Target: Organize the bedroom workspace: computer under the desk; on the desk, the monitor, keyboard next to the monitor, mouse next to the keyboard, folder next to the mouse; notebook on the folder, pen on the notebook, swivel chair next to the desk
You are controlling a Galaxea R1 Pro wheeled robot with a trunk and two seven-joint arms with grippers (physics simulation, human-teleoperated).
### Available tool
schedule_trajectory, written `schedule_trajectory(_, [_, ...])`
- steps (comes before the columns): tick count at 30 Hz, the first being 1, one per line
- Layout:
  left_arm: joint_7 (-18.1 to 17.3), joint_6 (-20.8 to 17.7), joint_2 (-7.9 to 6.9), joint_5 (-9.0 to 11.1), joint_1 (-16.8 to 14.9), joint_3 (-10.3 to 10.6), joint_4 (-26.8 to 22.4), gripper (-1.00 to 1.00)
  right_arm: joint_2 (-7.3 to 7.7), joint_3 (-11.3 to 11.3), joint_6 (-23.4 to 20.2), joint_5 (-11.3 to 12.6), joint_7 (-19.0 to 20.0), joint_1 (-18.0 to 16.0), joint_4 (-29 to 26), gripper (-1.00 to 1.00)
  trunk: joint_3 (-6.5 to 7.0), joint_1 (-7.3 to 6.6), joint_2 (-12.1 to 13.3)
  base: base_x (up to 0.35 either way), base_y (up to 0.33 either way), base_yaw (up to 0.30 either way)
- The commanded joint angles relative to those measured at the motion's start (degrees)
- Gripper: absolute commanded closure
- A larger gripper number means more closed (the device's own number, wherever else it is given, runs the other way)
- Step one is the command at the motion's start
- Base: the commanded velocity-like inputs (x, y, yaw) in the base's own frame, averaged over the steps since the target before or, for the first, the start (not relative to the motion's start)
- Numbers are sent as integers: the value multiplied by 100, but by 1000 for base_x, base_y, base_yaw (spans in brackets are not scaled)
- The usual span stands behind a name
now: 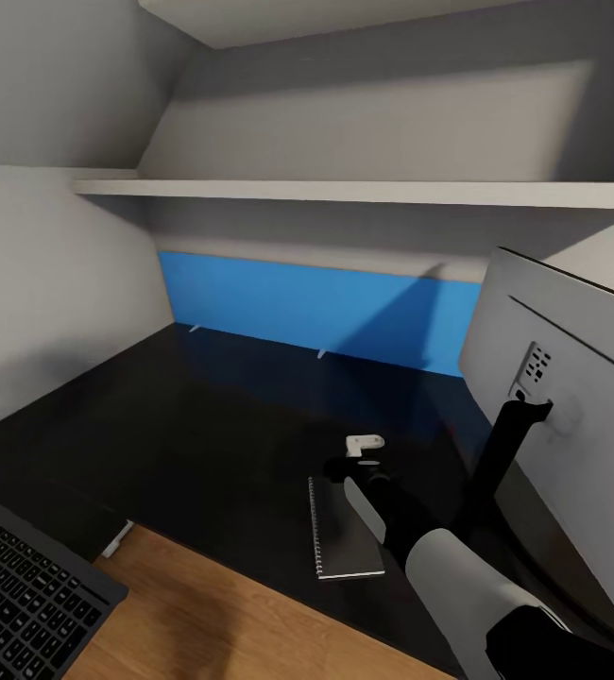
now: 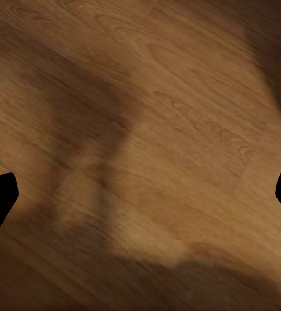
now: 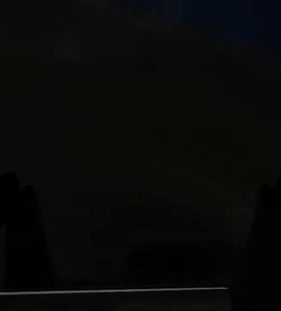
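Glossy desk (image 1: 203,416) bears notebook (image 1: 345,534) beneath right tool (image 1: 356,463), apparently parted.

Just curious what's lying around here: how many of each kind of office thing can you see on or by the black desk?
Monitor: 1, on the desk
Notebook: 1, on the desk
Keyboard: 1, off the desk's near edge
Total: 3

Grey-white walls (image 1: 52,283) slope in overhead, a pale shelf (image 1: 364,193) runs straight across, a bright blue panel (image 1: 316,307) glows beneath it, and warm wood floor (image 1: 222,623) shows below, shadow-streaked.
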State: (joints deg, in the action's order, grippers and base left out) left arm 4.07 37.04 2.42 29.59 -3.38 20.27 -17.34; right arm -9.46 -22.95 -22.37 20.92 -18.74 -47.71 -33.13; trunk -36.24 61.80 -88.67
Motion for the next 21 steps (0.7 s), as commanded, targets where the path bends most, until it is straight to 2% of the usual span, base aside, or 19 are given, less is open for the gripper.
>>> schedule_trajectory(1, [42,23,-3,20,-5,46,0,-100,6,-34,-31,96,-49,-2,224,-100,-6,0,-2,0,0,0])
schedule_trajectory(8, [41,23,-4,20,-5,40,2,-100,6,-34,-31,97,-51,-3,243,-100,-6,0,-2,-26,0,0])
schedule_trajectory(15, [41,23,-6,20,-5,38,3,-100,-1,-40,-31,97,-51,-4,251,-100,-6,0,-2,-194,0,0])
schedule_trajectory(21, [41,23,-7,20,-5,38,3,-100,-13,-42,-25,97,-46,-3,291,-100,-6,0,-2,-77,0,0])
